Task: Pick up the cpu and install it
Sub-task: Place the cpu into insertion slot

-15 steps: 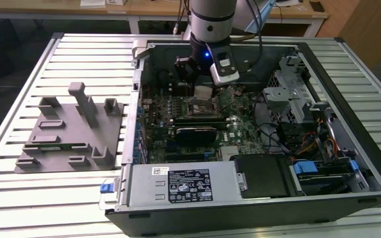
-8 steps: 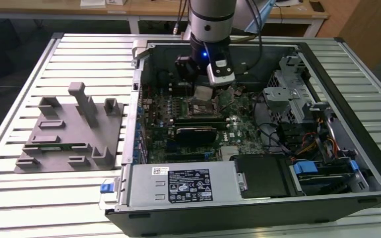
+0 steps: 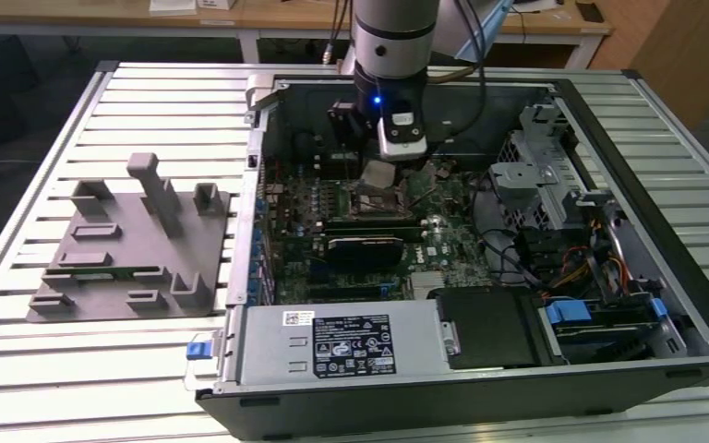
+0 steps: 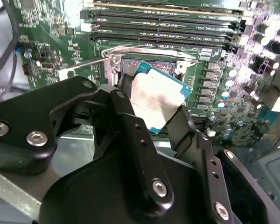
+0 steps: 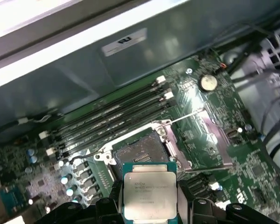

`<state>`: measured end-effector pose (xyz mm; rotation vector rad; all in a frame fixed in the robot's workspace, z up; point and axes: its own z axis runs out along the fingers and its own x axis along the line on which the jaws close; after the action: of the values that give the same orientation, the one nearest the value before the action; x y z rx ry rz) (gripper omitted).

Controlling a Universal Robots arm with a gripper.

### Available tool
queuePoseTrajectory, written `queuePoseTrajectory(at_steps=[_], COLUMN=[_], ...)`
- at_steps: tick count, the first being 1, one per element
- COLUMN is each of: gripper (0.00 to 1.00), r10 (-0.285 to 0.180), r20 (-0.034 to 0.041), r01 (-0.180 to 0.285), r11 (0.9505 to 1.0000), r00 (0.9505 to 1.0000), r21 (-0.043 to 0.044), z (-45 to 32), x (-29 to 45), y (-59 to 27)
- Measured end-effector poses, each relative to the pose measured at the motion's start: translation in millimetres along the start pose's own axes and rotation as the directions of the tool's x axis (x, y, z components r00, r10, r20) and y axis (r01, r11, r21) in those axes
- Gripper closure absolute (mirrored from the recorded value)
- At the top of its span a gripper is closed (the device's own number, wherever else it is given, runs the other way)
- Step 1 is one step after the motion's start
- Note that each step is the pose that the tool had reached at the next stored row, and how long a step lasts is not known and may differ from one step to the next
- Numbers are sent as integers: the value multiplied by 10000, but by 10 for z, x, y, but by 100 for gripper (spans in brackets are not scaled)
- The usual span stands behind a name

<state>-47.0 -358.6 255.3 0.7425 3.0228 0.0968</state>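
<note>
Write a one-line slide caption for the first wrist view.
Gripper holds the cpu by its edges, close to the open, empty motherboard socket.

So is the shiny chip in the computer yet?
Not yet. Done: the cpu is picked up, with the gripper shut on its edges. In hand: it hangs above the open socket. Left: the socket is empty, so the cpu isn't seated.

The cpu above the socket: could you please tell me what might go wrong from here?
The cpu, gripped at its edges by the gripper, looks turned relative to the open socket; lowered like this, it could seat crooked and harm the contacts. It hangs above the motherboard, so a slip might drop it there.
</note>
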Motion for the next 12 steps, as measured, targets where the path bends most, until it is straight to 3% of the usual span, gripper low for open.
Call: queuePoseTrajectory(at_steps=[6, 12], gripper=[45, 45], r10=[949, 1912], r20=[67, 138], r01=[-949, -1913], r11=[9955, 9815], r00=[9955, 9814], r21=[12, 22], z=[1, 2], x=[0, 0], y=[0, 0])
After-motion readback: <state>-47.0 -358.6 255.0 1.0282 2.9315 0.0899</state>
